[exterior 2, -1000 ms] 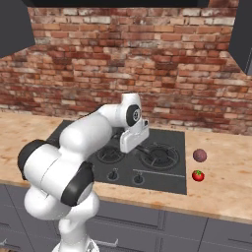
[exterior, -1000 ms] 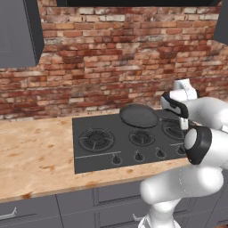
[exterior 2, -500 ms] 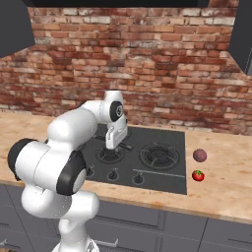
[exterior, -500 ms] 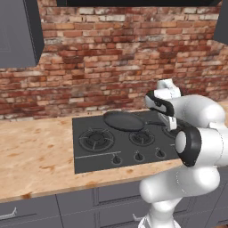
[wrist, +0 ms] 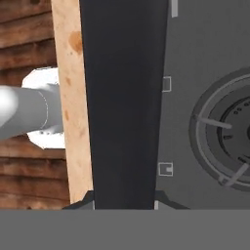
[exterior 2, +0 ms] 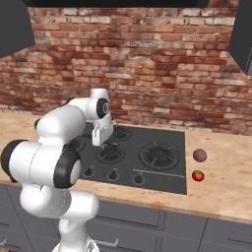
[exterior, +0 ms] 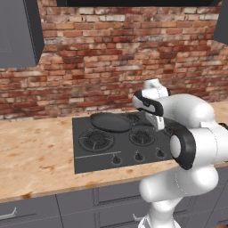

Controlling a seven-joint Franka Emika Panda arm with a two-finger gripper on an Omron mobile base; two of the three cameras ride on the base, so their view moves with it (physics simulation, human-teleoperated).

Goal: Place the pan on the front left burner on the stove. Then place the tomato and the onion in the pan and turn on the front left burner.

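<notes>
The dark grey pan [exterior: 110, 122] hangs just above the back left of the black stove [exterior: 119, 153], tilted slightly. Its thin handle [wrist: 124, 97] runs right into my gripper [exterior: 153, 119], which is shut on it; in the hand view the handle passes between the fingertips of the gripper [wrist: 124, 201]. The large front left burner [exterior: 95, 139] lies bare just in front of and below the pan. On the counter right of the stove [exterior 2: 167, 182] rest the purplish onion [exterior 2: 200, 155] and, nearer the front, the red tomato [exterior 2: 198, 175]. From the right, the gripper [exterior 2: 100, 141] points down over the stove.
A row of small knobs [exterior: 138, 156] lines the stove's front edge. Wooden counter [exterior: 35, 156] stretches to the left, with a brick wall [exterior: 111, 67] behind and dark wall cabinets [exterior: 20, 33] above. A smaller burner [exterior: 142, 137] sits in the middle of the stove.
The arm has swung left, carrying the pan from over the back middle of the stove to its back left and a little lower. Onion and tomato have stayed put.
</notes>
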